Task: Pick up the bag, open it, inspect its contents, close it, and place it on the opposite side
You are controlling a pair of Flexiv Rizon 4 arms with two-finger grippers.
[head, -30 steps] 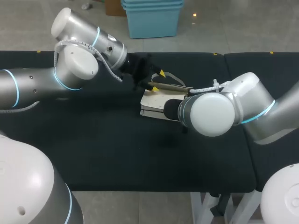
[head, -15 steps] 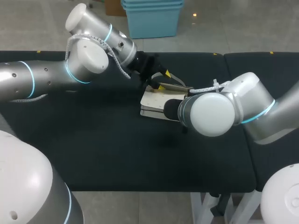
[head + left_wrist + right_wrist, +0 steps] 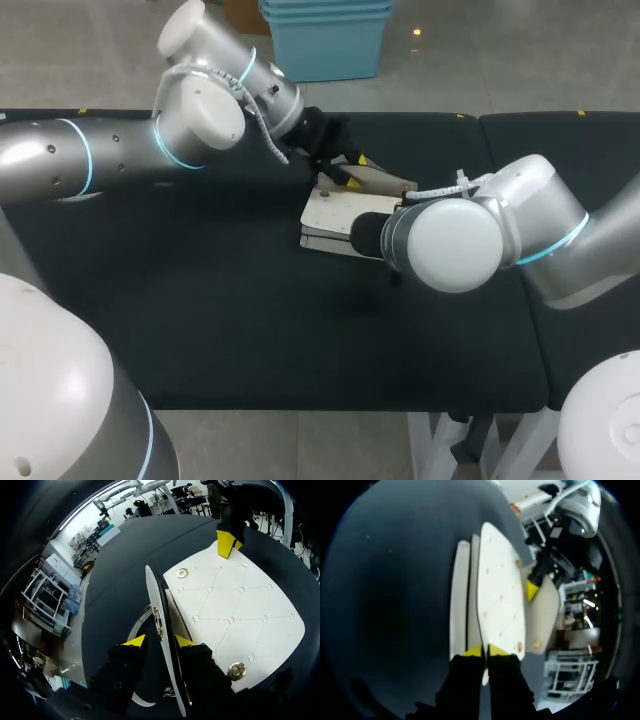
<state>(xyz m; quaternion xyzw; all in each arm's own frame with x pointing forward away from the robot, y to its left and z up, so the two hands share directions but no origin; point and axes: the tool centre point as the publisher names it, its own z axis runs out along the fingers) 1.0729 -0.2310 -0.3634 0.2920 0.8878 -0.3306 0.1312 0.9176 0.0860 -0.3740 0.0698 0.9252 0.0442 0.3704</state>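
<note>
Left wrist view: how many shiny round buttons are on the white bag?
2. One button sits near the right jaws, the other beside the left jaws. The bag's raised flap may hide more.

bag (image 3: 235, 605) white quilted leather-look, smooth, faint sheen; its snaps (image 3: 236, 670) shiny gold metal; table (image 3: 200, 320) top black, matt, cloth-like; arms (image 3: 60, 165) smooth glossy silver shells; fingertips (image 3: 135, 641) yellow, matt, plastic-looking
</note>
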